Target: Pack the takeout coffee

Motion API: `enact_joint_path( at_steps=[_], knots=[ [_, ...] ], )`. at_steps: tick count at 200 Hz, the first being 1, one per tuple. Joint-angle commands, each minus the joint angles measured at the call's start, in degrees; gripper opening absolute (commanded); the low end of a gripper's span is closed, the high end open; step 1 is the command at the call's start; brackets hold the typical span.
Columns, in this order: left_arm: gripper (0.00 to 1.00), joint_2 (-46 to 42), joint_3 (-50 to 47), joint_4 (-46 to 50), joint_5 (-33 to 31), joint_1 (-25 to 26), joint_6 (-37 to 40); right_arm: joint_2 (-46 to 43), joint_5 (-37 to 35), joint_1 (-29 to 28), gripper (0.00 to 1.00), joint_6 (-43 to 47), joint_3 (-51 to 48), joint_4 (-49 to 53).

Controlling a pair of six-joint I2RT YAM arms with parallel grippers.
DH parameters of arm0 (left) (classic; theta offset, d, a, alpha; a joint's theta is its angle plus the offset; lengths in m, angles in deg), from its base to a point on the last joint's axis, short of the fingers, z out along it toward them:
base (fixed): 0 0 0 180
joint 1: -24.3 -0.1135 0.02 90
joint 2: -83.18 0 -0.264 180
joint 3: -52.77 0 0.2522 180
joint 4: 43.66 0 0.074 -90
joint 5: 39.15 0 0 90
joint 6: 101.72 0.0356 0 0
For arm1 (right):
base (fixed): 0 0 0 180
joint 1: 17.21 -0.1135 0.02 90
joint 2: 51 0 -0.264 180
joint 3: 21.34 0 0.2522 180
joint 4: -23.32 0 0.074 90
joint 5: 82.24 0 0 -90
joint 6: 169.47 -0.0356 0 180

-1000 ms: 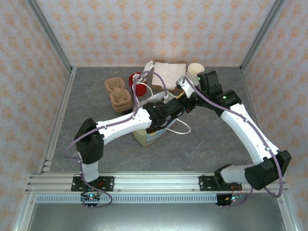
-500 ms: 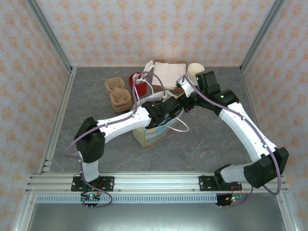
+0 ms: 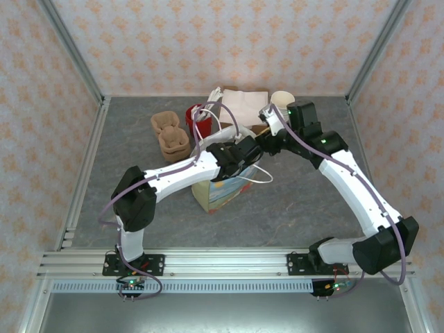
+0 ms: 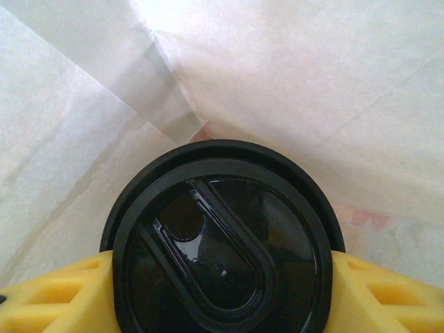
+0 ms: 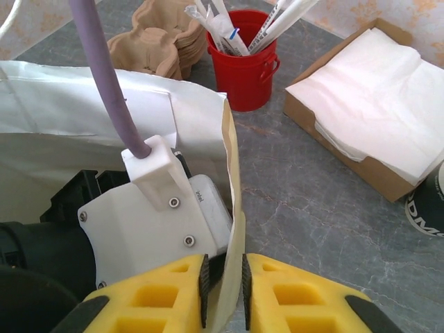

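So the takeout coffee (image 4: 222,257) is clamped by the left pincer (image 4: 222,277), low centre of frame, inside the white bag (image 5: 83,104). Its rim is straddled narrowly by the right pincer (image 5: 222,277), likely so the mouth is held open; a real pinch can't be told.

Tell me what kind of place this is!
Probably a pretend coffee takeout counter inside a robot test booth: there's a red cup of wrapped straws, a box of napkins and stacked cardboard cup carriers.
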Motion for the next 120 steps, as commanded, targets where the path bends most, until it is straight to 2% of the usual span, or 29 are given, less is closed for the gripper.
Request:
enact_joint_path(
  at_steps=[1, 66, 120],
  knots=[
    [0.63, 5.0, -1.7, 3.8, 2.7, -0.6, 1.1, -2.5, -0.2, 0.7, 0.22, -1.9, -0.7, -2.4],
    [0.64, 4.2, -0.9, 4.0, 2.6, -0.6, 1.0, -4.0, 0.1, 1.4, 0.27, -3.3, -1.7, -2.5],
    [0.77, 3.6, 4.9, 6.7, 3.3, -0.6, 0.7, -2.9, 1.4, 1.3, 0.39, -4.0, -1.9, -3.3]
  ],
)
